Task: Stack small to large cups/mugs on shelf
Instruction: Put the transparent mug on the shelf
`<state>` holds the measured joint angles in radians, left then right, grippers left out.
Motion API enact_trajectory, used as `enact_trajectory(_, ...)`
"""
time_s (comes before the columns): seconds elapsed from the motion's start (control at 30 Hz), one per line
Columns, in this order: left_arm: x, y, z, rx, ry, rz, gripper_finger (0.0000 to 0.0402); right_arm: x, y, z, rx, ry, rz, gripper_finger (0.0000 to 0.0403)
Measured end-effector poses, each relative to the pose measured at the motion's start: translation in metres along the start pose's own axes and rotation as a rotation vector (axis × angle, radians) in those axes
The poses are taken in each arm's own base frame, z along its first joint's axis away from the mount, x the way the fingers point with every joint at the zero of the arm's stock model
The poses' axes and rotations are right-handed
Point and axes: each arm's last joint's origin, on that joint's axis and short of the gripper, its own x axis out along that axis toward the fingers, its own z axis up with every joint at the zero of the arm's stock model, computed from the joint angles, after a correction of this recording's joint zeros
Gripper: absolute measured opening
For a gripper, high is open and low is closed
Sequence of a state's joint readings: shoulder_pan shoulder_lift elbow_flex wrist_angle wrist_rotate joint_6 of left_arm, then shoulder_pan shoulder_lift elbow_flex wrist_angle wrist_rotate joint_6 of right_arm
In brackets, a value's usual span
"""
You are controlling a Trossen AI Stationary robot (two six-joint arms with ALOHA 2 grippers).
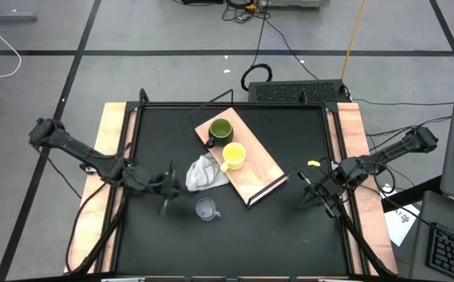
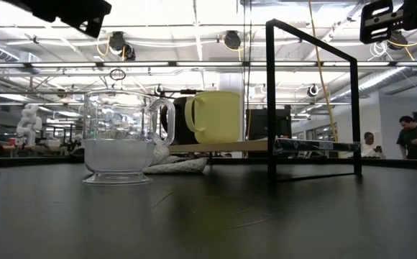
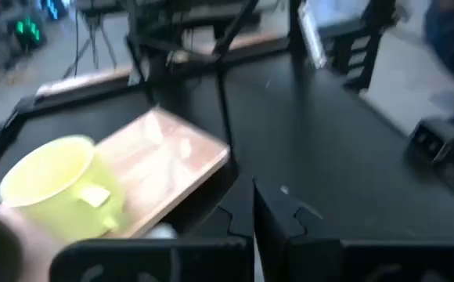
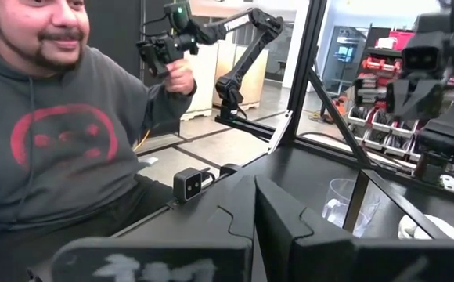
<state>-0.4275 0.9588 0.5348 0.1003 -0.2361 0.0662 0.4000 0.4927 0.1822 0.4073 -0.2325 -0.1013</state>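
A black table [image 1: 235,227] is sitting in a workshop, with two dark robot arms reaching over it from either side; a light-wood shelf [image 1: 260,171] with a thin dark metal frame is lying at an angle near the table's middle, toward the far edge; a dark green mug [image 1: 220,131] is standing on the far end of the shelf, and a bright yellow mug [image 1: 234,156] is standing on the board just beside it, nearer the front; a crumpled white cloth [image 1: 202,173] is lying on the tabletop, touching the shelf's left edge; a clear glass cup [image 1: 206,209] is standing upright on the bare table in front of the cloth, apart from the shelf and from both arms.

The left gripper [image 1: 167,190] is hovering above the table just left of the cloth and the glass cup, its fingers clenched together and grasping nothing; the right gripper [image 1: 308,193] is waiting over the table's right side, well apart from the shelf, its fingers likewise pressed together and empty.

At the table's near edge, a person in a grey hoodie [image 4: 55,149] is sitting close by, one hand [image 4: 178,77] raised around a control handle; two more people [image 2: 413,137] are standing far off in the room.
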Motion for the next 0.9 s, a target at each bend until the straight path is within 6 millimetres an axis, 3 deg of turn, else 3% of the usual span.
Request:
enact_trajectory(0.27,-0.003,-0.018,-0.038,-0.039,-0.143,0.007,0.0000,0.000,0.000,0.000,-0.016,0.000,0.000,0.0000)
enact_trajectory(0.47,-0.009,-0.020,-0.061,-0.063,-0.207,0.028,0.0000,0.000,0.000,0.000,-0.024,0.000,0.000,0.0000)
enact_trajectory(0.9,-0.012,-0.019,-0.087,-0.108,-0.153,0.063,0.0000,0.000,0.000,0.000,-0.042,0.001,0.000,0.0000)
